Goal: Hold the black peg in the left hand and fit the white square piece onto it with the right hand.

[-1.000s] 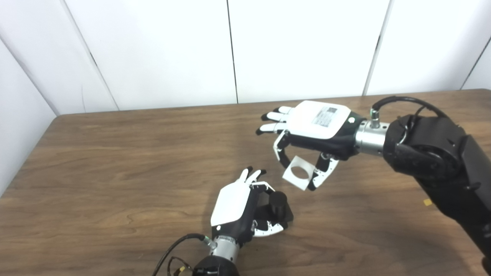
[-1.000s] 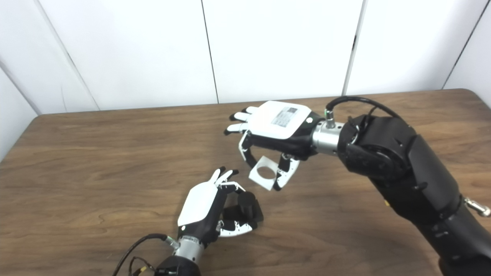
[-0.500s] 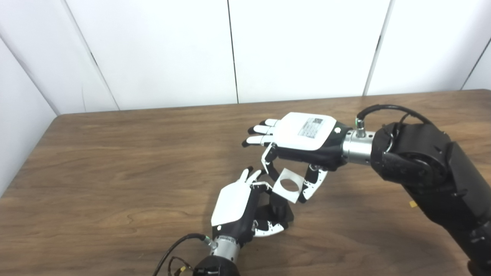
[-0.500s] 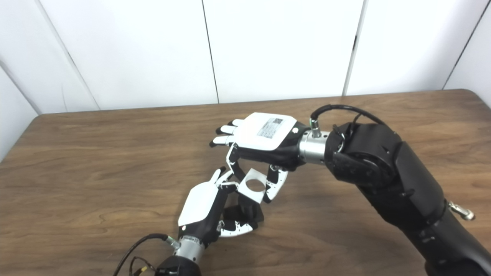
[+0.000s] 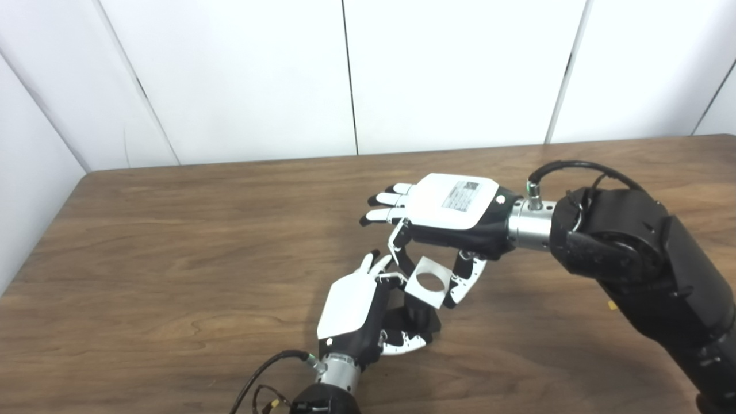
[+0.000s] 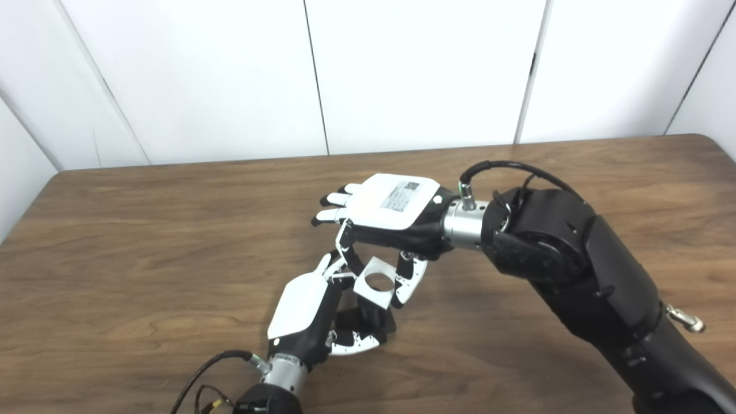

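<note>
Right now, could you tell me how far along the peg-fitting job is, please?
Done: the left hand grips the black peg and the right hand grips the white square piece with a round hole. In hand: the piece hangs tilted just above the peg. Left: lowering the hole onto it.

Left hand (image 5: 353,310): wrapped round upright black cylindrical peg (image 5: 418,318).
Right hand (image 5: 454,210): pinching flat white square piece with round hole (image 5: 426,282), tilted, just above peg.

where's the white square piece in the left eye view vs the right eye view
Left eye view: white square piece sits just right of centre, pinched under the right hand.
Right eye view: same piece sits at about centre.
Shared landmark: the left hand directly below-left of it.
</note>
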{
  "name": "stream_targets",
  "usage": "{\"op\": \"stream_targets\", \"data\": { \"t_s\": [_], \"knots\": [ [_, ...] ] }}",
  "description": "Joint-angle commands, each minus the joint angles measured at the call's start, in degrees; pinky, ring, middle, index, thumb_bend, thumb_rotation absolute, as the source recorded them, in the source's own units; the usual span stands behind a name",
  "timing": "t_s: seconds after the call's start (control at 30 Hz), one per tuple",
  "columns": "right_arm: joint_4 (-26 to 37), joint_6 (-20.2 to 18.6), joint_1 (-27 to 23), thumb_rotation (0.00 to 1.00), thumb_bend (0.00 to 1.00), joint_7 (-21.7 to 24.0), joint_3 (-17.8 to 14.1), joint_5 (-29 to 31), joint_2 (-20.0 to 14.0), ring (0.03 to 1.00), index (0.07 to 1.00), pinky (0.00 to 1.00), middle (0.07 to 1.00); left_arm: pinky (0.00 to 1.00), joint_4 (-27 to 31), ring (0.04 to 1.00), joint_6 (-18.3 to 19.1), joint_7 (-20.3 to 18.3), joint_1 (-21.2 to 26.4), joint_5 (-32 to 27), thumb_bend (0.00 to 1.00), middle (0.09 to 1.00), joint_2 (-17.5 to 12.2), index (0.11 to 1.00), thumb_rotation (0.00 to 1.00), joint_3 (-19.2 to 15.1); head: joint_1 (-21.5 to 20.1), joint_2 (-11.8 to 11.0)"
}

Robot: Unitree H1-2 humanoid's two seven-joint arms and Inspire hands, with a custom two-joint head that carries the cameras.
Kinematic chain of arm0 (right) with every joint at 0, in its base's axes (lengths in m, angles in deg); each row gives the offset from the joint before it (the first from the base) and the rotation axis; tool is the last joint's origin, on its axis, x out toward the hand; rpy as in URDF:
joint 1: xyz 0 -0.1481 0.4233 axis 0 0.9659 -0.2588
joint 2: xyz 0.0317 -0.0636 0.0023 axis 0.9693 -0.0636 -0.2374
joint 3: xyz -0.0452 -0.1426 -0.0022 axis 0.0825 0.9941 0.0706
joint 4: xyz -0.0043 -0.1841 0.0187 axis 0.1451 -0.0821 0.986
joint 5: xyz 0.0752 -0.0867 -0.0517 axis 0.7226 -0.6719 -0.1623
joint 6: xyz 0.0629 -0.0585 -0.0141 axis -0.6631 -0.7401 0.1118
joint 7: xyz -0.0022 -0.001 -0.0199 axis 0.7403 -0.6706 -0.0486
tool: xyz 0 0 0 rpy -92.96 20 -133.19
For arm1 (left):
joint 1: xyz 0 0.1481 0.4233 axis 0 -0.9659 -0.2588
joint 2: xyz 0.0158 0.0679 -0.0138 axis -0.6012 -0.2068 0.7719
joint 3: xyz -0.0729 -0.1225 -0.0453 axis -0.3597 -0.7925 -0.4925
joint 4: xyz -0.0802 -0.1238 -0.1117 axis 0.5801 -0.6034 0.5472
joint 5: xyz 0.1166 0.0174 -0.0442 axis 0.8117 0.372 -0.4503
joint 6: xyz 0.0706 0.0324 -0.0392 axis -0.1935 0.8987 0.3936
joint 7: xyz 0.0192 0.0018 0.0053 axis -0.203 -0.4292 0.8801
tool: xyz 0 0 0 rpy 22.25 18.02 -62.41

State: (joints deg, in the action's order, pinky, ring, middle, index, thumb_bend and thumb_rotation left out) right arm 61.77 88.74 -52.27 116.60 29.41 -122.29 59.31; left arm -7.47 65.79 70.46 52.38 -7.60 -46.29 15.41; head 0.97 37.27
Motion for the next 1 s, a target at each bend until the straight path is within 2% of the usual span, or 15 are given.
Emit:
{"op": "stream_targets", "data": {
  "t_s": [0.0, 0.97],
  "knots": [
    [0.04, 0.62, -2.01, 0.14, 0.52, -1.78, -0.56, 0.05, 0.44, 1.000, 0.491, 1.00, 0.955, 0.93, 0.25, 1.000, 0.91, -0.95, -0.26, 1.16, 0.52, 0.933, 0.12, 0.492, 0.06, 0.44, 0.17, 0.10],
    [-3.89, 1.86, -1.62, 0.14, 0.52, -2.89, 0.39, -1.40, 0.70, 1.000, 0.491, 1.00, 0.949, 0.92, 1.07, 1.000, 1.17, -0.73, -0.28, 1.61, 0.52, 0.929, 0.34, 0.492, 0.07, 1.51, 0.14, 0.67]
  ]
}}
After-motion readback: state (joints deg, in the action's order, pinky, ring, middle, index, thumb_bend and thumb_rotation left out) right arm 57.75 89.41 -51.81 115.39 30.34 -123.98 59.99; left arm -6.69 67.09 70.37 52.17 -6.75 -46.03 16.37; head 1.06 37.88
